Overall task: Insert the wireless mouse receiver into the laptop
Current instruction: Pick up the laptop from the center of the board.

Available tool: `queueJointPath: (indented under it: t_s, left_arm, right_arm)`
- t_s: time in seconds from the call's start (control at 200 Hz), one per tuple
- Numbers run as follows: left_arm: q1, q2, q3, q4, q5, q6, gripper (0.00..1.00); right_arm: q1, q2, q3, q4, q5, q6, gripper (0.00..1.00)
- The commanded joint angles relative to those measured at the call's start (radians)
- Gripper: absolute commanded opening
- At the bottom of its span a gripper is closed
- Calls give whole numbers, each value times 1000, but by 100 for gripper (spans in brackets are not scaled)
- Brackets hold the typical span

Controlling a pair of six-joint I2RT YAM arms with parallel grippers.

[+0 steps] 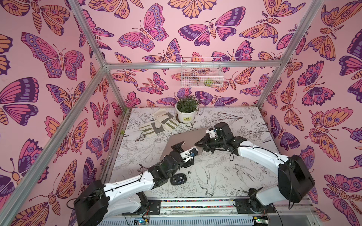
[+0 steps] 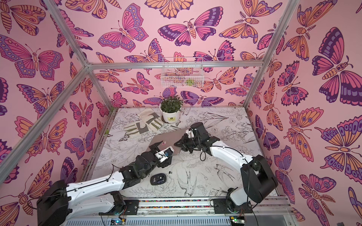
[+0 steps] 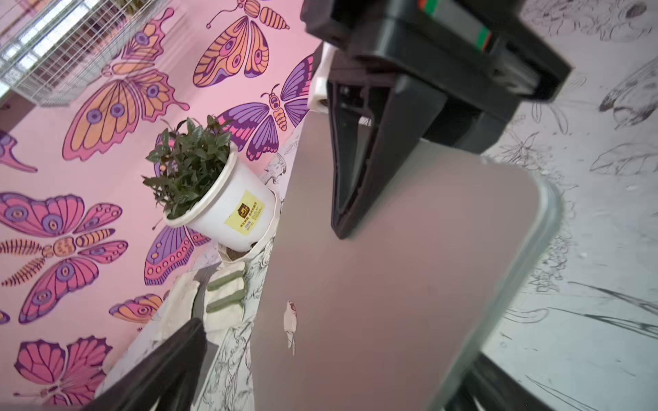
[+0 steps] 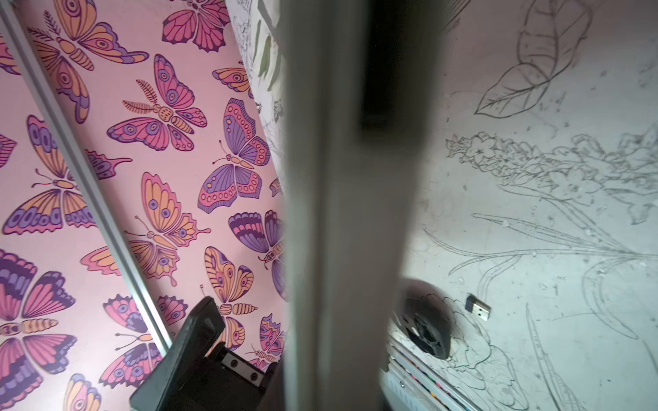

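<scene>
The silver-grey laptop [image 1: 189,137] is held up closed and tilted above mid-table, its pale logo [image 3: 290,316] facing up. My right gripper [image 1: 198,143] is shut on its right edge: one finger [image 3: 350,178] presses on the lid, and the edge [image 4: 338,213] runs between the jaws. At the laptop's near edge my left gripper [image 1: 178,146] is open, its fingers [image 3: 171,363] spread wide on either side of the lid's corner. The wireless mouse receiver [image 1: 189,172] [image 4: 478,308] lies loose on the table beside the black mouse [image 1: 178,179], nearer the front than both grippers.
A potted plant [image 1: 187,114] and a pair of gloves [image 1: 156,125] sit behind the laptop. A wire basket [image 1: 201,74] hangs on the back wall. Metal frame posts and pink walls enclose the table. A rail [image 1: 195,201] runs along the front.
</scene>
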Motion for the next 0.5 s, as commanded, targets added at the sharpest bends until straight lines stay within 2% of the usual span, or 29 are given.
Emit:
queueJointPath:
  t_s: [0.0,0.085,0.135,0.27,0.366,0.496]
  left_arm:
    - [22,-136,110,-286,44,-346,99]
    - [81,-223,157,-437,180,-614,99]
    - [107,-273,154,-474,202,-799,89]
    - [173,-376,89,-531,227,-1346,72]
    - [215,-405,13,-462,292,-1649,69]
    - [221,-372,-110,-314,329,-2011,69]
  right_arm:
    - [-3,-14,16,94,-6,-42,0]
    - [-4,-14,6,129,5,-37,0]
    - [-3,-14,-1,149,16,-38,0]
    - [-3,-11,-16,186,42,-63,0]
    - [-3,-6,-19,192,62,-86,0]
    - [-1,14,-33,269,64,-66,0]
